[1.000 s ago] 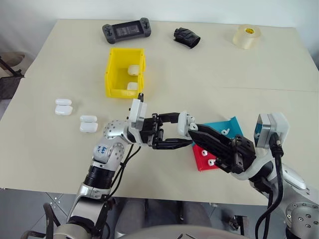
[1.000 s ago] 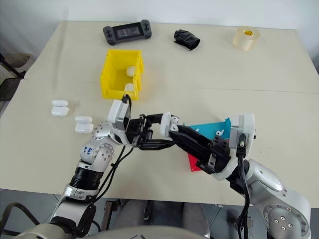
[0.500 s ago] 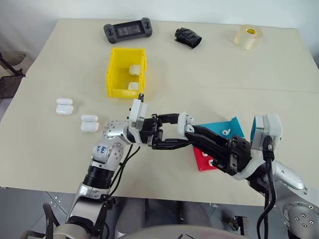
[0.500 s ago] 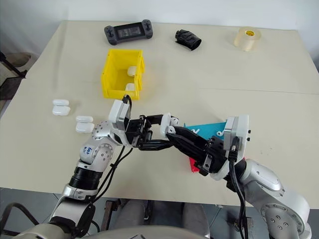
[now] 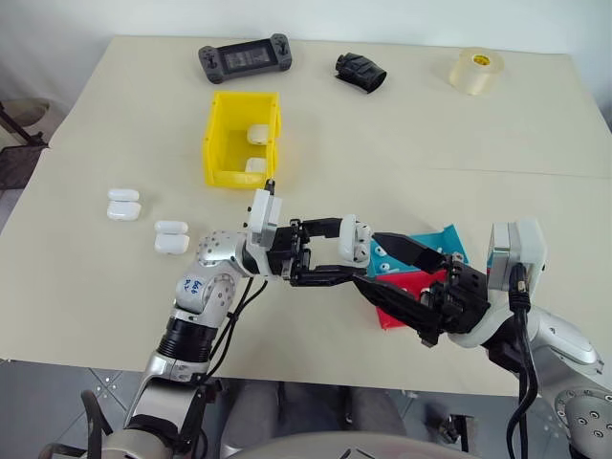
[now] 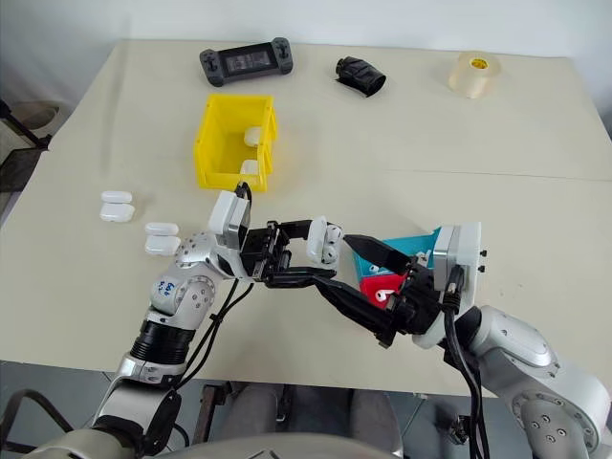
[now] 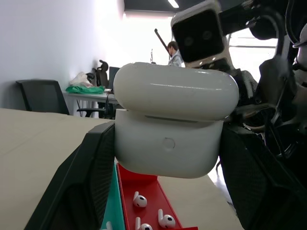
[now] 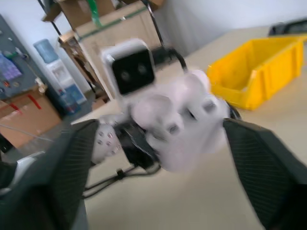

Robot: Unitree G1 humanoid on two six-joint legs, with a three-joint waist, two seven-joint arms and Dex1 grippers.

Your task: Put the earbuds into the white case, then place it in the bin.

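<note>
My left gripper (image 5: 350,252) is shut on a white case (image 5: 353,238), held above the table's front middle; in the left wrist view the case (image 7: 169,127) sits between the two black fingers with its lid open. Facing it from the right, my right gripper (image 5: 367,260) stands open, one finger above and one below the case's level, not touching it. Small white earbuds (image 7: 139,200) lie in a red tray (image 5: 394,317) under the grippers. The yellow bin (image 5: 218,145) stands further back to the left, with two white cases inside.
A blue tray (image 5: 446,239) lies beside the red one. Two open white cases (image 5: 122,205) (image 5: 170,237) rest at the left. Along the far edge are a game controller (image 5: 244,59), a black object (image 5: 359,72) and a tape roll (image 5: 475,69).
My right gripper has opened: its fingers were together by the case and now stand wide apart. The left gripper and the case have stayed in place.
</note>
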